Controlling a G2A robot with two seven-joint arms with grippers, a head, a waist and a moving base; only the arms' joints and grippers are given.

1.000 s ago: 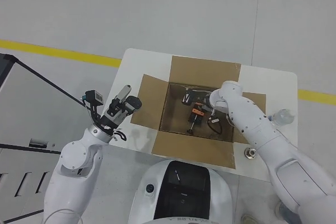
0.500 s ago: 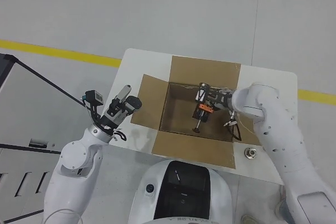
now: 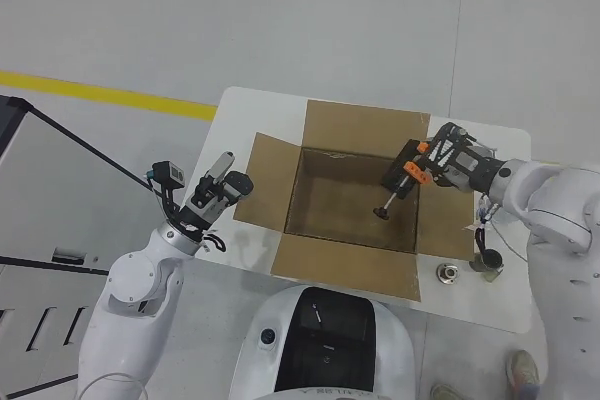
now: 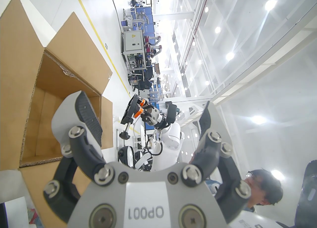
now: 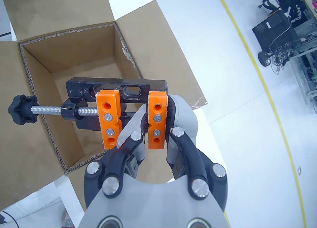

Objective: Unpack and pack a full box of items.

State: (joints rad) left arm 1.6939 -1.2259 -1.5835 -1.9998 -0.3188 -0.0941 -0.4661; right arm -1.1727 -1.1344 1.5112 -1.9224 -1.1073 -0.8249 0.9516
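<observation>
From above, the right pincer is gripping a small black vise with orange pads, holding it in the air over the right-hand wall of the open cardboard box. The vise's screw and knob are hanging inward over the box floor. It is probably being held this high so that it clears the rim and the spread flaps, which suits the unpacking half of the job. The bare desk beyond the right flap, near a small metal part, seems the likely place for it. The left pincer is hovering off the box's left flap with its fingers spread and nothing between them, apparently keeping out of the way.

In the left wrist view, those two fingers are standing wide apart and are gripping nothing. The box is lying beside them. Well beyond it the other arm is holding the vise up, with its knob pointing down.

In the right wrist view, the pincer's pads are clamping one orange block of the vise. The second orange block is sitting just beside them, untouched. The black frame is lying across in front of the fingertips and the threaded screw is reaching out over the box opening. Gripping one flat block gives the pads parallel faces to press on, though the weight is hanging to one side, so the vise could twist in the grip.
</observation>
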